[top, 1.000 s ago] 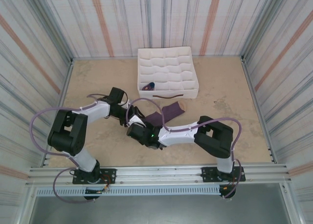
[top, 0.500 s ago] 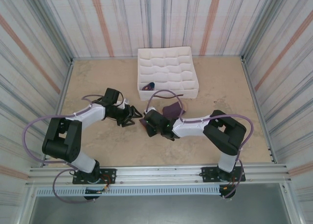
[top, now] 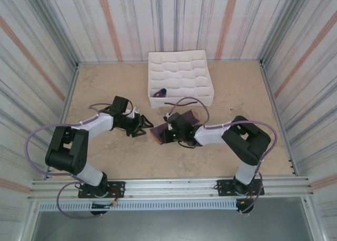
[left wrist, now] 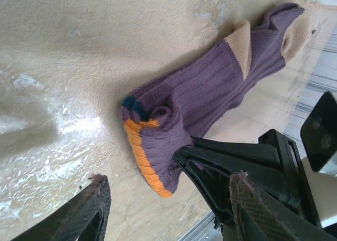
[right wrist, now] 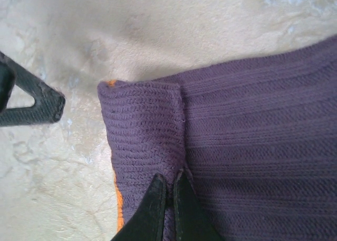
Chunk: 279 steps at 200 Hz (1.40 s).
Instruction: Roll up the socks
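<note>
A purple sock [left wrist: 210, 88] lies flat on the tan table, with an orange cuff [left wrist: 141, 152], a teal patch and beige patches. In the top view the sock [top: 159, 131] lies at mid-table. My right gripper [right wrist: 166, 191] is shut, pinching a folded-over flap of the cuff end; it shows from above [top: 165, 134] at the sock's left end. My left gripper [left wrist: 171, 199] stands open just left of the cuff, apart from it, nothing between its fingers; in the top view it [top: 141, 128] faces the sock. One left fingertip [right wrist: 32, 101] shows in the right wrist view.
A white grid-compartment box [top: 181, 100] stands at the back of the table, just behind the sock. A small dark purple bundle [top: 159, 93] sits in a front-left compartment. Striped walls close in the table on three sides.
My right gripper has turned and shifted a little at the sock's cuff end, which is now folded over. The left gripper has hardly moved, clear of the right arm.
</note>
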### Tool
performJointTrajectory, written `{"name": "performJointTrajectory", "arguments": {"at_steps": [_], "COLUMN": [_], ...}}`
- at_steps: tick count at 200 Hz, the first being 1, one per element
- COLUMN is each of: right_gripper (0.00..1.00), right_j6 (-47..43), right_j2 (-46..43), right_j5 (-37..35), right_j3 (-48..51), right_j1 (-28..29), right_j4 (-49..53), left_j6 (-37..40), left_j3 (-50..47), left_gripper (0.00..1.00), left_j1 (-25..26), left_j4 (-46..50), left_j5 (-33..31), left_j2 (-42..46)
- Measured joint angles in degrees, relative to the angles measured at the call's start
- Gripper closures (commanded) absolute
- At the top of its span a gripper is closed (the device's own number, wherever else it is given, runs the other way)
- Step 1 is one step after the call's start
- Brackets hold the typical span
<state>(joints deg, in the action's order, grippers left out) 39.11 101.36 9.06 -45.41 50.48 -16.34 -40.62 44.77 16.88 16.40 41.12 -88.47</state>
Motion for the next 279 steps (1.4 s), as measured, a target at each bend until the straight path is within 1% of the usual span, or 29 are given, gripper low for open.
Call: {"name": "performJointTrajectory", "arguments": {"at_steps": [28,75,106,140,167,190,218,252,267,279], "right_gripper": [1.0,1.0,1.0,1.0,1.0,1.0,1.0,1.0,0.93,0.86], "right_j6": [4.7,11.9,15.4,17.9,19.2,19.6,20.4,20.4,20.2,19.3], "right_j2": [0.0,0.0,0.1,0.5,0.7,1.0,1.3,1.3,1.1,1.0], "right_j5": [2.9,3.4,4.2,6.0,6.8,7.4,7.6,7.5,7.4,7.2], "right_j3": [1.0,1.2,2.3,3.9,4.6,4.9,5.0,5.1,4.7,3.8], "right_j1": [-1.3,-1.8,-2.3,-3.5,-4.0,-4.3,-4.4,-4.4,-4.4,-4.4], "right_j4": [-1.4,-1.5,-3.3,-6.7,-8.3,-9.3,-9.9,-9.8,-8.9,-7.0], "left_j6": [-0.8,-2.3,-3.7,-4.3,-4.3,-4.3,-4.3,-4.2,-3.8,-3.5], "left_j3": [-2.2,-2.7,-2.7,-2.2,-0.9,0.4,1.5,2.6,3.4,4.0], "left_gripper": [0.42,0.42,0.53,0.58,0.59,0.64,0.73,0.94,1.0,1.0], "left_j1": [0.6,4.0,5.4,5.7,6.1,6.6,7.3,8.0,8.0,8.1], "left_j4": [-2.7,-6.6,-9.0,-10.6,-11.2,-11.9,-12.2,-11.7,-10.6,-9.4], "left_j5": [-0.1,-0.5,-1.8,-2.4,-3.0,-3.6,-4.7,-6.1,-6.6,-7.0], "left_j2": [0.0,-1.7,-4.0,-6.7,-8.1,-9.4,-10.6,-11.6,-11.7,-11.8]}}
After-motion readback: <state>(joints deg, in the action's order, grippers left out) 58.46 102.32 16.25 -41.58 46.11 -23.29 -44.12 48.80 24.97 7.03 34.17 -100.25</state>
